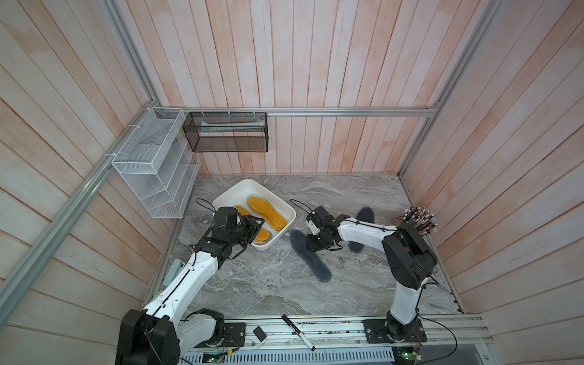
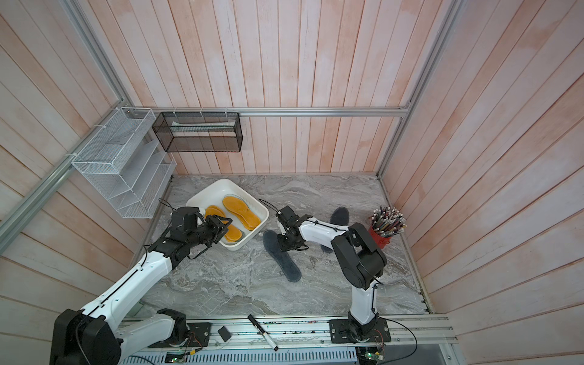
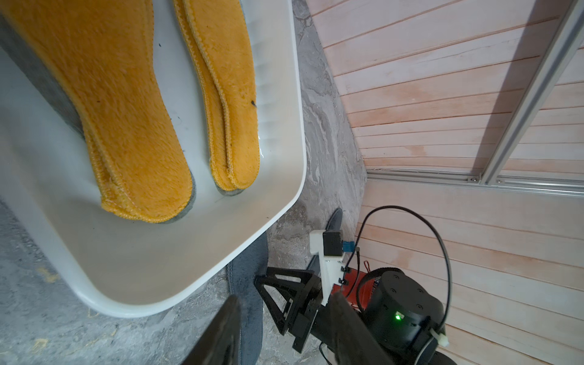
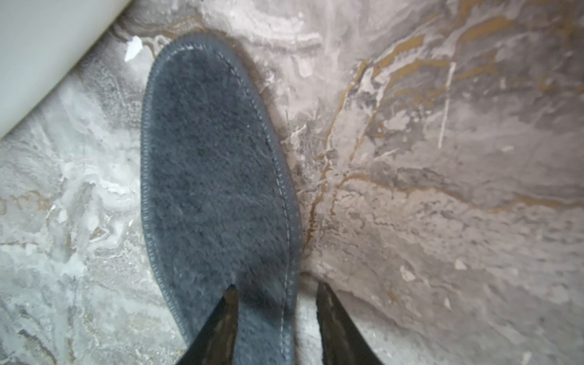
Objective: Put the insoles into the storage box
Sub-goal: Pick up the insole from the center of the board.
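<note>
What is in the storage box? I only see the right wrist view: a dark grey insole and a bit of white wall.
Observer: Orange-yellow insoles lie inside the storage box, in two overlapping pairs.
Operator: And the left gripper?
Observer: The left gripper is at the box's near rim, jaws apart, holding nothing.
Operator: Any insole outside besides mine?
Observer: A second dark grey insole lies on the table, partly hidden by the right arm.

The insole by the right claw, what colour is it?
Dark grey insole, fuzzy, pale edge stitching; clearest in the right wrist view.
</note>
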`<state>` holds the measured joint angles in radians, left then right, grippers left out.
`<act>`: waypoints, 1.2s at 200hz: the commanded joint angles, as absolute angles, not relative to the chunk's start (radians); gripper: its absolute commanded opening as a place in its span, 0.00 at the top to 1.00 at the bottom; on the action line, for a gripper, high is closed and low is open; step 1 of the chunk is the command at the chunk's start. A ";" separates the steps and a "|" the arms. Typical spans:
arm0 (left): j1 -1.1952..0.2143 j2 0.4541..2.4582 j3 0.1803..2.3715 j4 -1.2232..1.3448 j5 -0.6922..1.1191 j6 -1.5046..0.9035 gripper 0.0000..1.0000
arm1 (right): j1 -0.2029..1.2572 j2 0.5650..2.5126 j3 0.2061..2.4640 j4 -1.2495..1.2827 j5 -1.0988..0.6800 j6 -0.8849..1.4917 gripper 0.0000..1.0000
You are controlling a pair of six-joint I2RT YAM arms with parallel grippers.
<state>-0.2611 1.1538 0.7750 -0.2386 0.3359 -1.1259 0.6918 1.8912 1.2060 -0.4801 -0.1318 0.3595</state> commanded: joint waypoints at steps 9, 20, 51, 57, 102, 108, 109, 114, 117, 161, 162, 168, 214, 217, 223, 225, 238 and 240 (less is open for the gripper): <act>-0.232 1.178 0.815 -0.240 0.353 -1.084 0.52 | 0.713 1.952 1.226 -0.525 -0.070 0.364 0.63; -0.215 1.183 0.815 -0.231 0.364 -1.083 0.52 | 0.716 1.966 1.227 -0.537 -0.051 0.366 0.64; -0.195 1.175 0.821 -0.220 0.373 -1.086 0.52 | 0.721 1.979 1.214 -0.555 -0.031 0.373 0.71; -0.193 1.176 0.823 -0.219 0.374 -1.085 0.52 | 0.721 1.979 1.212 -0.554 -0.032 0.374 0.73; -0.186 1.202 0.843 -0.228 0.377 -1.066 0.51 | 0.699 1.965 1.206 -0.510 -0.143 0.371 0.91; -0.185 1.208 0.847 -0.224 0.381 -1.065 0.51 | 0.693 1.959 1.207 -0.500 -0.152 0.370 0.94; -0.184 1.208 0.848 -0.223 0.382 -1.065 0.51 | 0.692 1.958 1.207 -0.498 -0.153 0.370 0.94; -0.182 1.214 0.851 -0.220 0.385 -1.063 0.51 | 0.686 1.955 1.209 -0.491 -0.157 0.369 0.97; -0.181 1.218 0.854 -0.217 0.386 -1.063 0.51 | 0.681 1.952 1.209 -0.489 -0.159 0.369 0.99; -0.178 1.277 0.930 -0.204 0.394 -1.051 0.51 | 0.614 1.896 1.192 -0.429 -0.211 0.342 1.00; -0.178 1.278 0.931 -0.203 0.394 -1.052 0.51 | 0.612 1.893 1.191 -0.427 -0.212 0.340 1.00; -0.178 1.283 0.939 -0.200 0.394 -1.056 0.51 | 0.602 1.878 1.182 -0.412 -0.220 0.335 1.00; -0.179 1.307 0.978 -0.181 0.382 -1.071 0.51 | 0.540 1.763 1.124 -0.341 -0.247 0.303 1.00; -0.178 1.307 0.979 -0.181 0.381 -1.073 0.51 | 0.536 1.757 1.122 -0.342 -0.247 0.299 1.00; -0.178 1.308 0.979 -0.177 0.380 -1.076 0.51 | 0.530 1.746 1.119 -0.345 -0.243 0.296 1.00; -0.178 1.308 0.980 -0.176 0.380 -1.077 0.51 | 0.527 1.743 1.118 -0.346 -0.242 0.295 1.00; -0.181 1.308 0.978 -0.165 0.381 -1.085 0.51 | 0.511 1.719 1.113 -0.353 -0.239 0.286 1.00; -0.181 1.308 0.977 -0.162 0.381 -1.086 0.51 | 0.507 1.715 1.112 -0.354 -0.239 0.284 1.00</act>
<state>-0.1814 1.2964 0.9535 -0.1967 0.3847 -1.0805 0.5320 1.7699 1.1294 -0.3695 -0.2283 0.3176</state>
